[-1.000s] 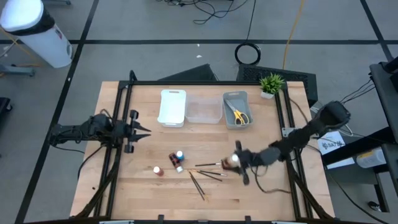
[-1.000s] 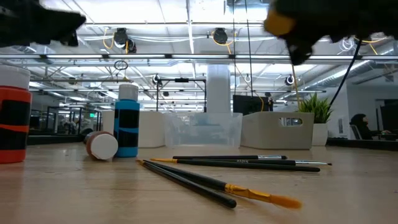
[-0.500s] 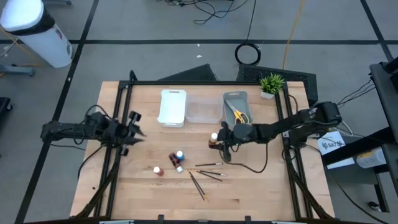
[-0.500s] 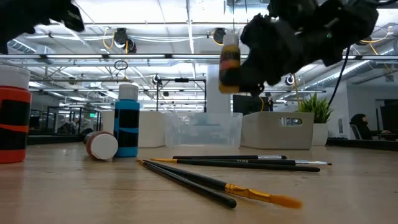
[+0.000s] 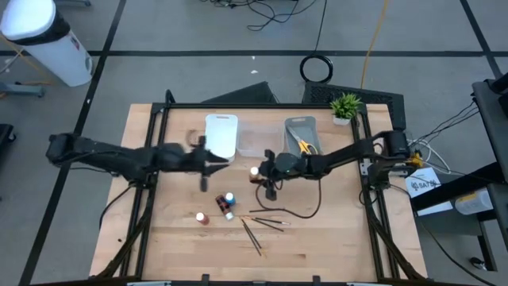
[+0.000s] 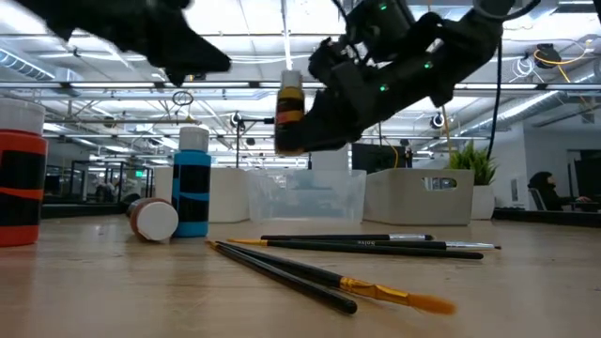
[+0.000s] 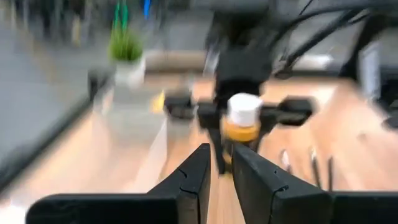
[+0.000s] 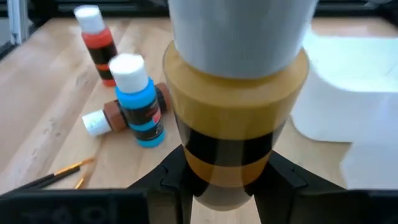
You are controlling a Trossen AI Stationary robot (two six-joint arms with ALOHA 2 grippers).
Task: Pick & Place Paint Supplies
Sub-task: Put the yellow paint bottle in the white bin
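Observation:
My right gripper is shut on a yellow paint bottle with a white cap, held in the air over the table's middle, near the clear tray. My left gripper reaches in from the left and faces the bottle a short way off. Its fingers are almost together with nothing between them. A blue bottle and an orange-red one stand upright on the table. A brown bottle lies on its side beside the blue one. Several thin brushes lie flat near them. My right gripper pinches the yellow bottle's lower body between its two fingers, one on each side. The fingers come from the table's right, slanting a little downward. The bottle stands upright with its cap on top, lifted clear of the table.
A white tray, the clear tray and a grey tray stand in a row at the far side. Yellow-handled scissors lie in the grey tray. A small potted plant stands at the far right corner. Dark rails run along both table sides.
My right gripper has carried the yellow bottle from the near right toward the table's middle, leftward and toward the far edge, keeping it upright. My left gripper has swung out from the left edge toward the right, closing on the bottle.

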